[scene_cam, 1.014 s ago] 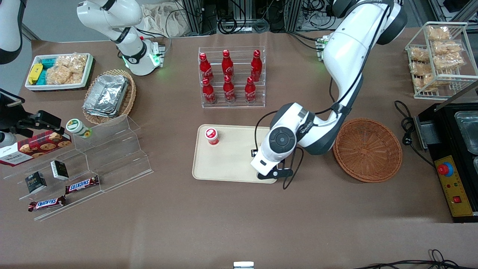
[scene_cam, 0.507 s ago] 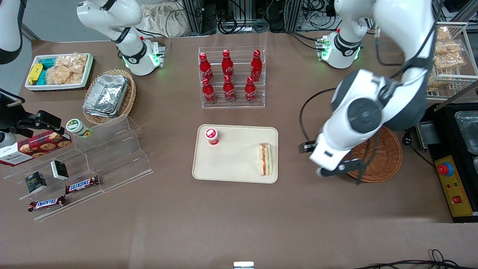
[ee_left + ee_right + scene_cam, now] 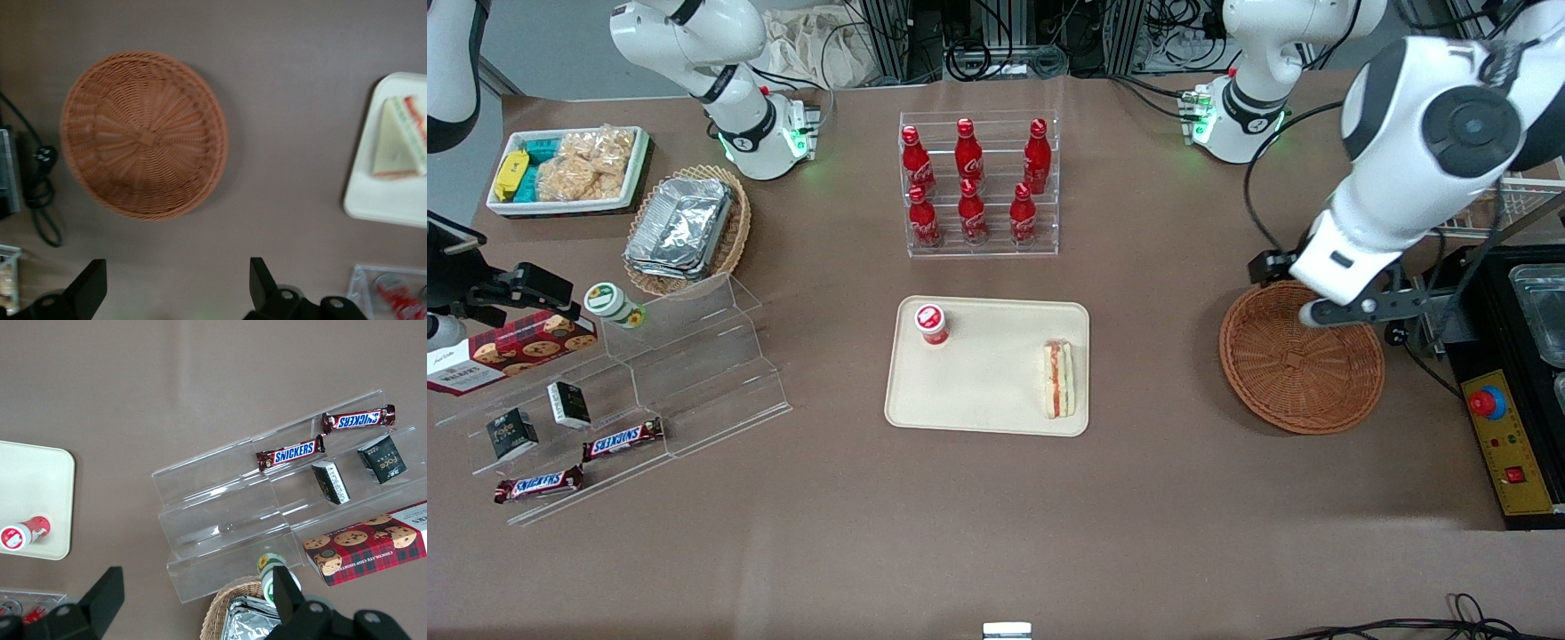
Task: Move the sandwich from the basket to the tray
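The sandwich [image 3: 1058, 380], a pale bread wedge with red-orange filling along its edge, lies on the cream tray [image 3: 996, 400] at the tray's end nearest the basket. It also shows in the left wrist view [image 3: 399, 139] on the tray [image 3: 383, 200]. The reddish-brown wicker basket [image 3: 1301, 357] is empty; it also shows in the left wrist view [image 3: 143, 135]. My left gripper [image 3: 1352, 307] hangs high above the basket's rim farthest from the front camera. In the left wrist view the gripper [image 3: 177, 287] is open and empty.
A small red-capped bottle [image 3: 931, 324] stands on the tray. A clear rack of red cola bottles [image 3: 978, 187] stands farther from the front camera than the tray. A black appliance with a red button [image 3: 1507, 391] and a wire rack of snacks [image 3: 1472, 133] stand beside the basket.
The left arm left the sandwich on the tray, then lifted and swung away, over the basket toward the working arm's end of the table. The sandwich has stayed put on the tray.
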Tool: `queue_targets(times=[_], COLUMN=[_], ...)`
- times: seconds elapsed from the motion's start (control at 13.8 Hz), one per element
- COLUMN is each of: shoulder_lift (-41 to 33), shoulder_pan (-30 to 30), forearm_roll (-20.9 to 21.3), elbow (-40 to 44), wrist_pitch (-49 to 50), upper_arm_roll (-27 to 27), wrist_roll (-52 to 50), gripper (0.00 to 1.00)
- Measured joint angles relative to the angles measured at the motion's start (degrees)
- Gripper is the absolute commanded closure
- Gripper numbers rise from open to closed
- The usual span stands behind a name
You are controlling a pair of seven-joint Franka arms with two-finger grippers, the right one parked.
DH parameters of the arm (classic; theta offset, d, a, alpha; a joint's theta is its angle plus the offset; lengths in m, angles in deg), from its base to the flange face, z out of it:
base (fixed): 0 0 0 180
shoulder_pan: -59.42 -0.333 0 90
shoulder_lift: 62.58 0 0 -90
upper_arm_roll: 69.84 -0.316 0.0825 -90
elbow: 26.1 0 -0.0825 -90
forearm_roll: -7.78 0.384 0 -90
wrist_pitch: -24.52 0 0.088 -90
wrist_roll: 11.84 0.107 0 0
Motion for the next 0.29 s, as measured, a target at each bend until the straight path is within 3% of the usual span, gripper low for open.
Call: queue_targets(times=[0.29], shoulder_lift=[-1.2], shoulder_pan=[-3.7], forearm_roll=[-1.4], elbow=[0.5], wrist_pitch=[0.3], upper_arm_roll=[-1.5], wrist_roll=[7.0], gripper=[0.0])
